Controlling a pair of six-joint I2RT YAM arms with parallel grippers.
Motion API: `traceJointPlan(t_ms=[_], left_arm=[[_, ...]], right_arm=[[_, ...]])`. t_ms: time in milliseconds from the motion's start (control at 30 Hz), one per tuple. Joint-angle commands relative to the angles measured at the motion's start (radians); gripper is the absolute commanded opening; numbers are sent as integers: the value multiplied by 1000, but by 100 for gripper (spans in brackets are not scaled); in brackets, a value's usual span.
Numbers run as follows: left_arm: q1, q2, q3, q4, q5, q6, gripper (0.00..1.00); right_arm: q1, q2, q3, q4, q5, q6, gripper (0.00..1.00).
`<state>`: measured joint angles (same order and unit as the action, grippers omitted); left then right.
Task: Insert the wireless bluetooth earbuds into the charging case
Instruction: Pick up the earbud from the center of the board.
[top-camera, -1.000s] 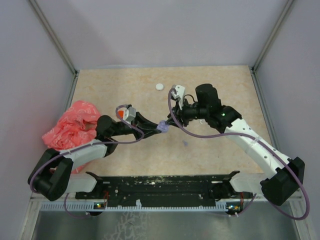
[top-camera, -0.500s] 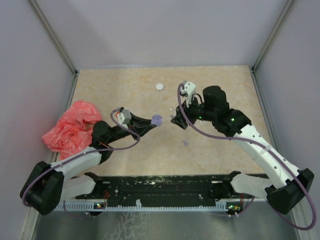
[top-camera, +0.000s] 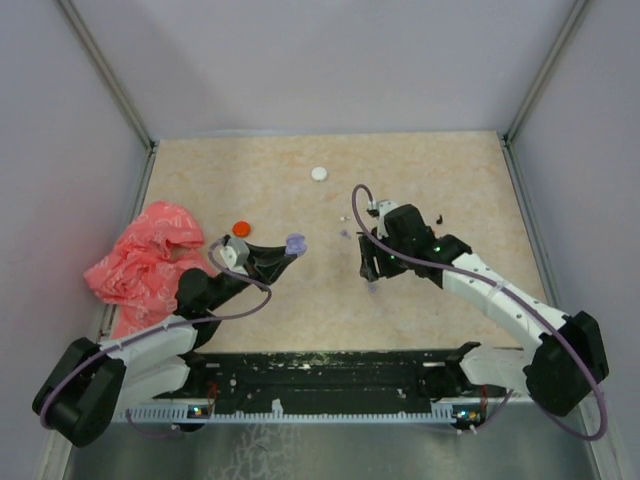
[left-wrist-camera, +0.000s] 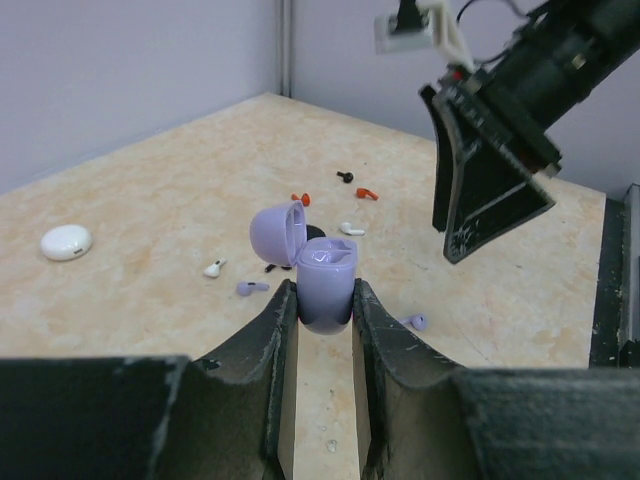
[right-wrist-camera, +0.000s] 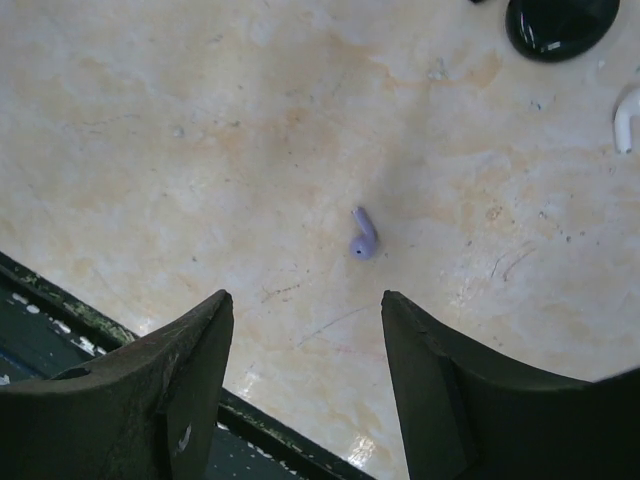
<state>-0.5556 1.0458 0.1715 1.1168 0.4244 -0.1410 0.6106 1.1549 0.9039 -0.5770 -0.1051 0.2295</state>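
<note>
readable text: none | labels, brands: none | numbers, signs: none

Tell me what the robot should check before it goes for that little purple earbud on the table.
1. Lilac case clamped in left gripper: ok.
2. Lid open: ok.
3. Right gripper open and empty: ok.
4. Lilac earbud below the gap between its fingers: ok, slightly off-centre.
5. Room around that earbud: ok; black case and white earbud lie apart from it.
6. Free socket inside the lilac case: cannot tell.
</note>
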Motion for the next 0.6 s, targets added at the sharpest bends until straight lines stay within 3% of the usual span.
traceJointPlan(t_ms=[0,433,567], left_arm=[[-6,-78,-31,-33,-32,40,0],[-4,-44,-21,-62,-24,67,0],[-4,-31,-16,-63,-13,70,0]], right_arm=[[6,42,-52,81,91,96,61],[91,228,-110,188,270,168,60],[121,291,-94,177,305,174,56]])
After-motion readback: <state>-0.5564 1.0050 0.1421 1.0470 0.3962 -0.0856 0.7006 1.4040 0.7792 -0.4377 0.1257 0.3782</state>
